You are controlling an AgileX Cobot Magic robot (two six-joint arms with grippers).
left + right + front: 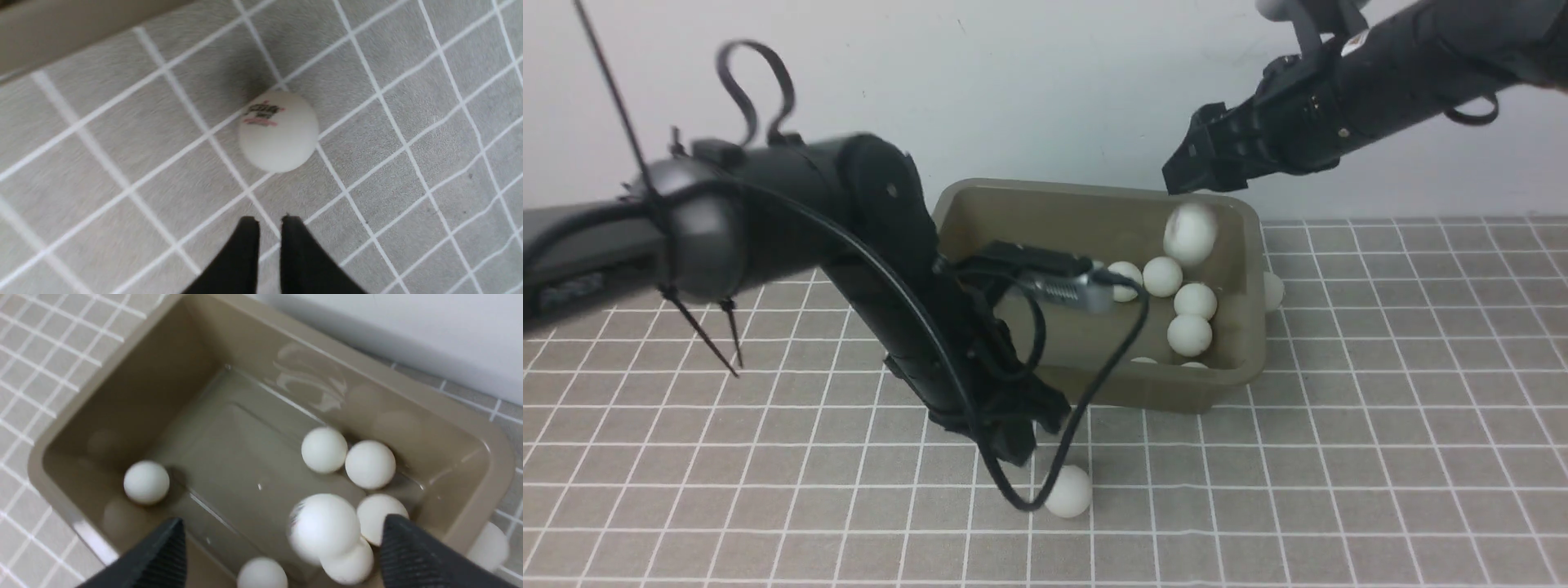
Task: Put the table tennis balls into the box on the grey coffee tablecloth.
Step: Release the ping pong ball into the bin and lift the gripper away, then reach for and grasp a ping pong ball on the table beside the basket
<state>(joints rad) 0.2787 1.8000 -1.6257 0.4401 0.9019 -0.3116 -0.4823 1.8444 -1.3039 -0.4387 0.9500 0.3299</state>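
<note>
Jaws of your left gripper (269, 222) stand narrow and empty, with one ball (278, 131) on the checked cloth (1380, 425) just ahead of them. Your right gripper (282, 522) hangs spread wide over the box (1094, 200); several balls (1195, 300) lie inside

The front camera looks forward between both arms. The left wrist camera peers closely past the left gripper (269, 220) at grid-lined grey-brown fabric cloth (408, 102). The right one looks beyond the right gripper (282, 520) into the olive-brown plastic tub (496, 457), shared with front.
</note>
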